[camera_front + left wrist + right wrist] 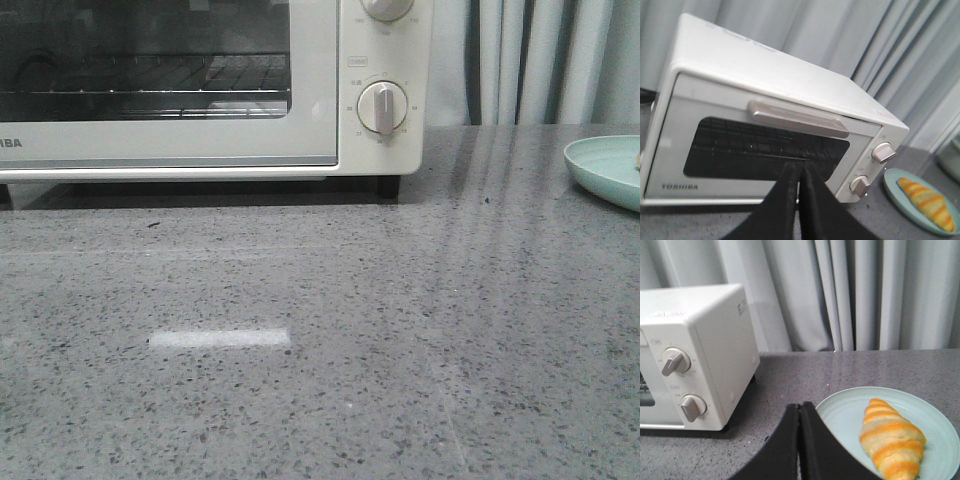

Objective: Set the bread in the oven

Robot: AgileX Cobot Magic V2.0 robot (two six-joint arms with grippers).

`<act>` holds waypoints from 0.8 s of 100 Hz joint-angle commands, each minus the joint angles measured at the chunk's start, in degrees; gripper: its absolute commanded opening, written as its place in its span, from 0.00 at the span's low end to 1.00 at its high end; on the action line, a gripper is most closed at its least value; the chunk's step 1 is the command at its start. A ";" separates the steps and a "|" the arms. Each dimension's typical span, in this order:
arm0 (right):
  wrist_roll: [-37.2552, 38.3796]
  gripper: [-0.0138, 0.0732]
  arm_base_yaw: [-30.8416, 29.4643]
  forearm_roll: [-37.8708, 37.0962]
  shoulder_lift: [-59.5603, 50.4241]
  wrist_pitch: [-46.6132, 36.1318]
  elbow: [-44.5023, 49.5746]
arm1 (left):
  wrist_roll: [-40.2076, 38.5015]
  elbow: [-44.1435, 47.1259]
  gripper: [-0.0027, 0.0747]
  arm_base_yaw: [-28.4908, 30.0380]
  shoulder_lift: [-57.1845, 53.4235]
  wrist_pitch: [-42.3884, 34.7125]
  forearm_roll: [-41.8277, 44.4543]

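The bread (892, 436) lies on a pale green plate (840, 412) at the oven's (380, 40) three o'clock on the grey tabletop (320, 330), oven door closed. The left tool (800, 172) and right tool (799, 412) hang clenched, empty.

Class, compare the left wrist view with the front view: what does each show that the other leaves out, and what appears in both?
Only the left wrist view shows the bread lying on the plate, the oven's top and door handle, and the left gripper with its fingers together. Only the front view shows the broad bare stretch of grey countertop before the oven. Both show the oven with its door closed, the rack behind the glass, two knobs, the plate and the curtain.
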 commanded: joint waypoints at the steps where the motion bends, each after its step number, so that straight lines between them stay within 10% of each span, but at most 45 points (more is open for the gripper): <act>1: -0.30 0.08 1.22 -1.16 2.96 -3.47 -2.82 | 7.33 -7.68 0.01 0.11 6.77 0.93 -1.11; 80: -0.30 0.08 4.11 -1.16 1.23 2.05 -2.82 | 13.70 -22.28 0.01 -16.09 35.65 -12.87 1.09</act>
